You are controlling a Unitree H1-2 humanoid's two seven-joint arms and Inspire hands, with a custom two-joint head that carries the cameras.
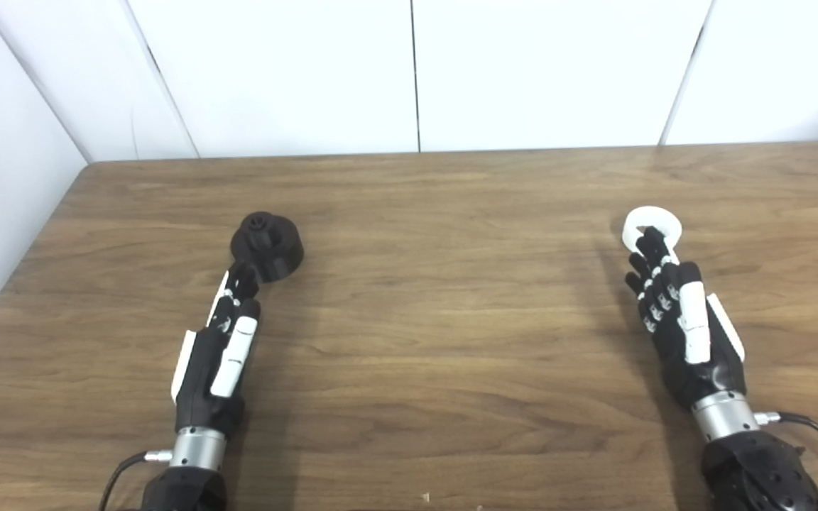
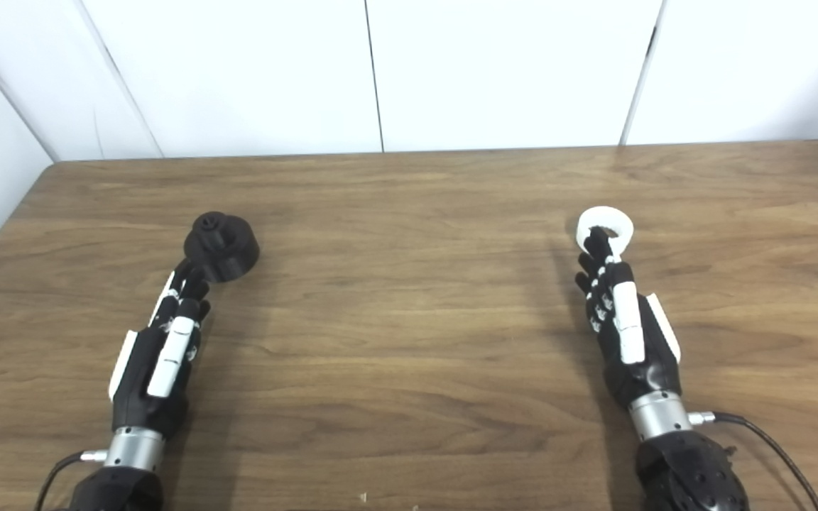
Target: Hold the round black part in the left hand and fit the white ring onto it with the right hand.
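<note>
Counter [image 1: 451, 319] bears both parts apart for separate grasps. My left hand [image 1: 221, 348], released, reaches the round black part [image 1: 268, 245] toward the left edge; my right hand [image 1: 679, 319], released, overlaps the white ring [image 1: 652, 221] toward the right edge.

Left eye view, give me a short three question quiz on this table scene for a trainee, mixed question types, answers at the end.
1. True or false: the round black part is lifted off the table.
2. Which hand has its fingertips at the white ring? A) left hand B) right hand
3. Fill in: the black part lies on the table's ____ side, as the robot sees it.

Key
1. False; it rests on the wood, with the left hand's fingertips just beside it.
2. B; its fingers overlap the ring, though a closed grasp cannot be confirmed.
3. Left.
</note>
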